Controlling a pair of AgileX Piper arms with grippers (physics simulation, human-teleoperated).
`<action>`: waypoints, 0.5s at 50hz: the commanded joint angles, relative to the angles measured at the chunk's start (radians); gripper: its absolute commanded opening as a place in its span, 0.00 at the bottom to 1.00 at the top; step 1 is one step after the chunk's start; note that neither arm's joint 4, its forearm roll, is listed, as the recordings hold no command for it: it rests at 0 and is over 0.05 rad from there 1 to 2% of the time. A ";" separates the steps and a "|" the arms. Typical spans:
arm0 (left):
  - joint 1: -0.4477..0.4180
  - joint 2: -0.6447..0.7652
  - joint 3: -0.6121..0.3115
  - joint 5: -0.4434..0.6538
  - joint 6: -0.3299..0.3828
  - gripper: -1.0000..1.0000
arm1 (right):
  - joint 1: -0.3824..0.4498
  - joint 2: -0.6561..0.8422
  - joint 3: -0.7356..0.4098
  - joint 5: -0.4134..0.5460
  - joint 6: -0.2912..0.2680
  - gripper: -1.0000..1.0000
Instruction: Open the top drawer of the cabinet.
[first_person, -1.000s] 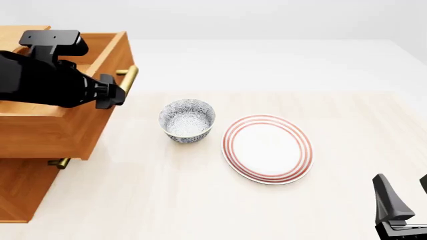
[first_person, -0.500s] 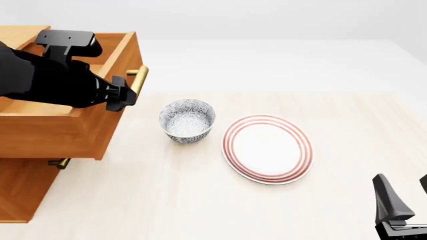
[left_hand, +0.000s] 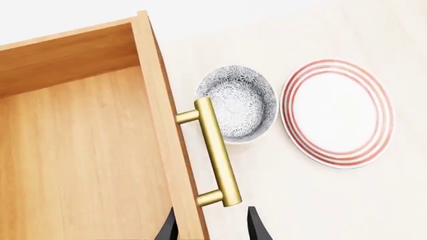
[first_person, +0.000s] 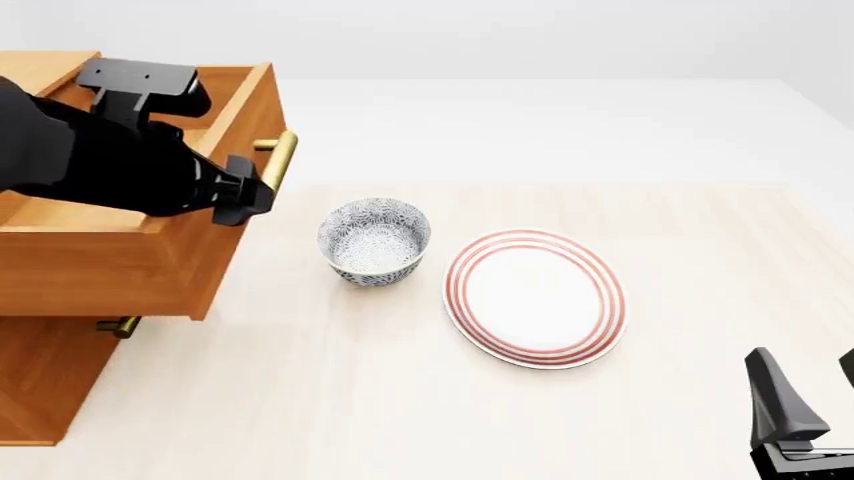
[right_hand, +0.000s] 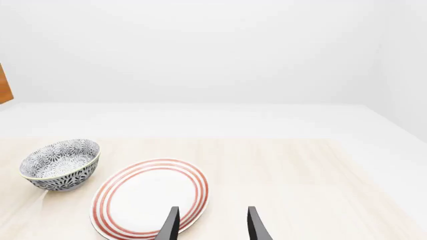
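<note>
- One drawer is out — the top drawer (first_person: 114, 255) juts well forward of the cabinet (first_person: 40, 375), likely far enough to count as open.
- The left gripper (left_hand: 208, 227), fingers parted, straddles the drawer front just below its brass handle (left_hand: 216, 151), clamping nothing.
- The cabinet's lower drawers are mostly hidden; the right gripper (right_hand: 209, 224), fingers apart, idles far from the cabinet.

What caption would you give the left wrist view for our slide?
Open left gripper beside the brass handle of the pulled-out top drawer, with bowl and striped plate beyond.
</note>
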 joint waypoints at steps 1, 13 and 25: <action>-0.025 0.002 0.008 0.029 0.040 1.00 | 0.000 0.000 0.000 0.000 0.000 1.00; 0.001 -0.022 -0.018 0.071 0.063 1.00 | 0.000 0.000 0.000 0.000 0.000 1.00; 0.015 -0.051 -0.037 0.104 0.079 1.00 | 0.000 0.000 0.000 0.000 0.000 1.00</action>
